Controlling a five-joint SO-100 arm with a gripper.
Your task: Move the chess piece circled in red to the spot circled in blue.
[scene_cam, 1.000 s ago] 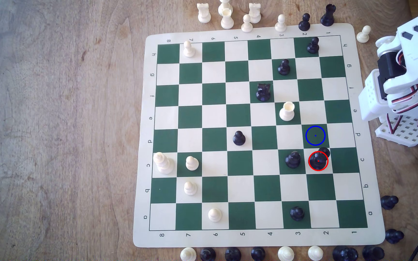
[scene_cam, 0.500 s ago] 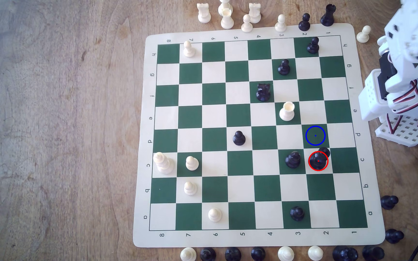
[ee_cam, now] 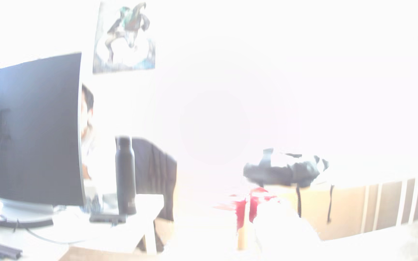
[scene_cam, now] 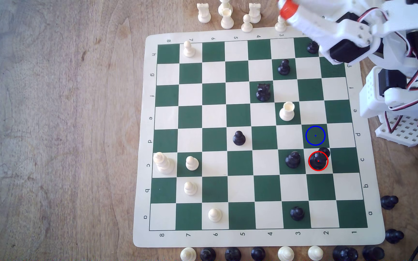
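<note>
The chess piece [scene_cam: 318,161], tall and glossy black, stands inside the red ring on a cream square near the board's edge on the exterior view's right. The spot [scene_cam: 315,135], a dark green square with a blue ring and dot, is the adjacent square just above it in that view and is bare. My gripper [scene_cam: 286,11] with its orange-red tip hangs high over the board's far right corner, well away from both. In the blurred, overexposed wrist view the red fingertips [ee_cam: 240,209] lie close together, holding nothing.
A black piece [scene_cam: 293,160] stands one square to the exterior view's left of the chess piece. A white piece [scene_cam: 287,111] sits diagonally above-left of the spot. Captured pieces line the chessboard's [scene_cam: 141,140] far and near edges. The arm's base [scene_cam: 404,130] and a cable lie at the right.
The arm has unfolded from beside the board and swung out over the far right corner, now covering the pieces there. No chess piece has moved.
</note>
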